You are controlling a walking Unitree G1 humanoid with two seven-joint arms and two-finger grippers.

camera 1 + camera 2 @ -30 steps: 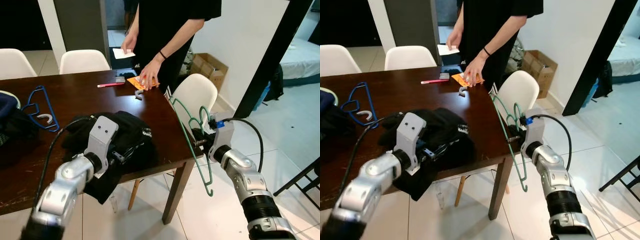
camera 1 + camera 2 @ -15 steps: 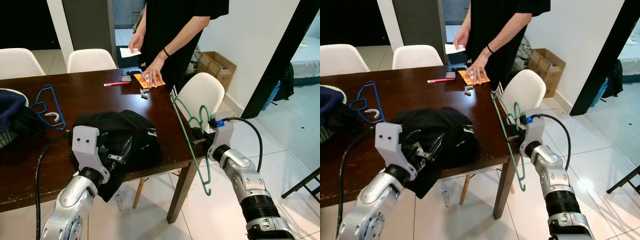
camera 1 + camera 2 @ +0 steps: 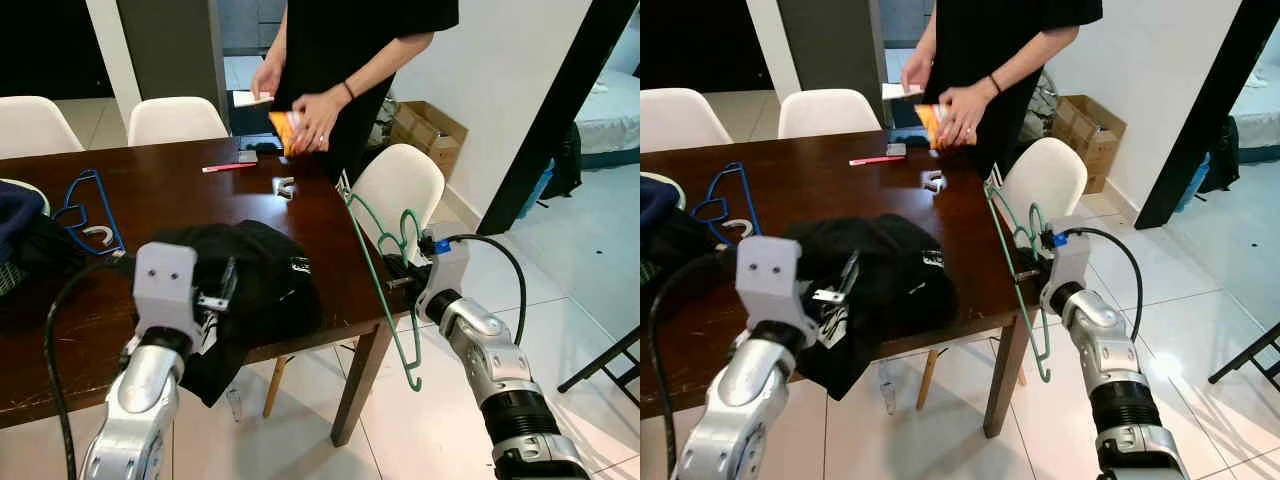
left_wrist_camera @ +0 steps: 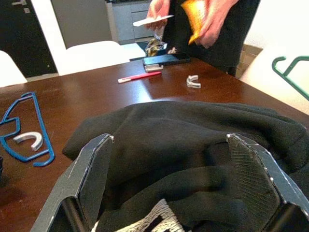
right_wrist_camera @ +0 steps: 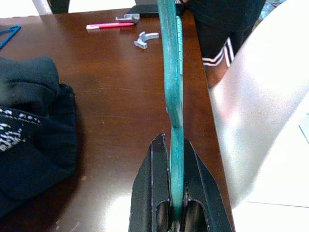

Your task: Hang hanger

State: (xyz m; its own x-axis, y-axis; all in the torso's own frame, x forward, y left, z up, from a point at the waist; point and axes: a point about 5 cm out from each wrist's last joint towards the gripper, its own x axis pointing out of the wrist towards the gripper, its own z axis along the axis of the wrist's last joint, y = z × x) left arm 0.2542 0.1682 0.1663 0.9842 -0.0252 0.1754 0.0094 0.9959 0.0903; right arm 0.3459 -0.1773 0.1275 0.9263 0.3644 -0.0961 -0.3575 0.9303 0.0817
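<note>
Two right gripper (image 5: 175,193) fingers (image 5: 152,188) pinch green hanger (image 3: 380,262).

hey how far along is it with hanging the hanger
Done: the right gripper is shut on the green hanger, held off the table's corner. In hand: the left gripper is open over the black garment. Left: the garment isn't on the hanger, and nothing is hung yet.

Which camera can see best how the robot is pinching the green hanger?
The right wrist view: the green hanger runs straight up between the right gripper's two black fingers, clamped tight. The eye views show its whole shape hanging beside the table's edge. The left wrist view catches a corner.
</note>
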